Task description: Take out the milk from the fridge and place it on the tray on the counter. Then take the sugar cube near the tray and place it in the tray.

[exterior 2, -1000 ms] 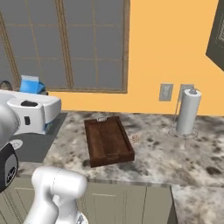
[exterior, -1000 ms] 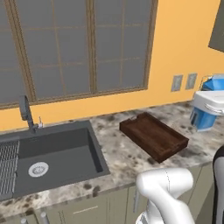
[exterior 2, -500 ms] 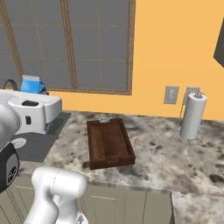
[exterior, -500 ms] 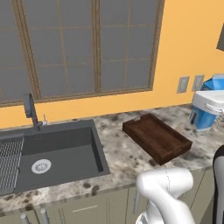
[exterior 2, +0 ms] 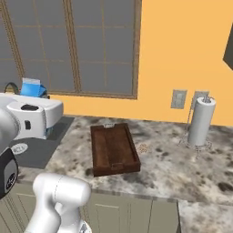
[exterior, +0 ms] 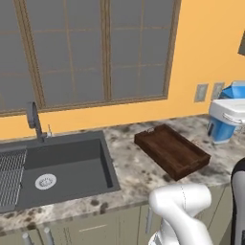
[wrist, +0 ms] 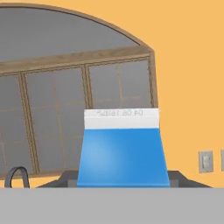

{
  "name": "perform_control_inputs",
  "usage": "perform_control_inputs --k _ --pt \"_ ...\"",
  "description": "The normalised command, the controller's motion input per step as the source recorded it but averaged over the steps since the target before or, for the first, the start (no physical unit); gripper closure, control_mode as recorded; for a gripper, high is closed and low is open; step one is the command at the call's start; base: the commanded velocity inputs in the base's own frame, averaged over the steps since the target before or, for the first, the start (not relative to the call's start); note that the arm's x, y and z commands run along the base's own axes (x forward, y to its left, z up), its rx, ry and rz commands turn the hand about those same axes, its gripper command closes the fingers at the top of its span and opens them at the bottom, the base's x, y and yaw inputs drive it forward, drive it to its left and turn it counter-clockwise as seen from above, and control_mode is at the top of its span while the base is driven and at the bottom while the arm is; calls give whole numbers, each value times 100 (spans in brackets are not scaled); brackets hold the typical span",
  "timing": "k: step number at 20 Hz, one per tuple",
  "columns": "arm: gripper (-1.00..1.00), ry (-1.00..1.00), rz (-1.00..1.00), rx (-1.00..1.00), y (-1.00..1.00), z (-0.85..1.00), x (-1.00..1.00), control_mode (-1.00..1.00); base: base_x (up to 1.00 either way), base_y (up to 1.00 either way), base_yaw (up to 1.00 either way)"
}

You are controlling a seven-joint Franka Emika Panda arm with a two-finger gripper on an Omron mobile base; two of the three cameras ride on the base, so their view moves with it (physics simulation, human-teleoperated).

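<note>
The end effector (wrist: pixel 123 186) is closed on the milk (wrist: pixel 123 148), which stands upright between its 2 fingers, held above the table (exterior 2: pixel 164 166) beside the tray (exterior 2: pixel 113 148).

The small blue carton of milk (wrist: pixel 123 148) is showing a white top band between the pincer's jaws. The dark brown wooden tray (exterior 2: pixel 113 149) is lying on the beige-grey, dark-blotched stone counter (exterior 2: pixel 173 168).

arm: white, elbow bent low in the foreground, hand raised at mid-height | wrist: level, pointing forward | gripper (wrist: pixel 124 181): partly spread and clamped on the milk (wrist: pixel 122 148), carried in the air | fingers: dark, either side of the carton's body
</note>
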Motion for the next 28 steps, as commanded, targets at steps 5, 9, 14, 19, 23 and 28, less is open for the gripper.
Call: perform_control_inputs --k 5,9,14,19,23,28 --pt "100 0 0 0 0 0 0 100 54 -35 36" --pt "100 3 19 2 -21 -24 41 -100 12 -8 9" --pt "100 0 11 -1 -10 -59 77 -100 0 0 0" --pt "100 0 17 0 -22 -37 63 -100 0 0 0" --pt "100 0 7 -5 1 -50 74 -100 0 0 0" --pt "100 0 0 -8 6 -51 66 -100 0 0 0"
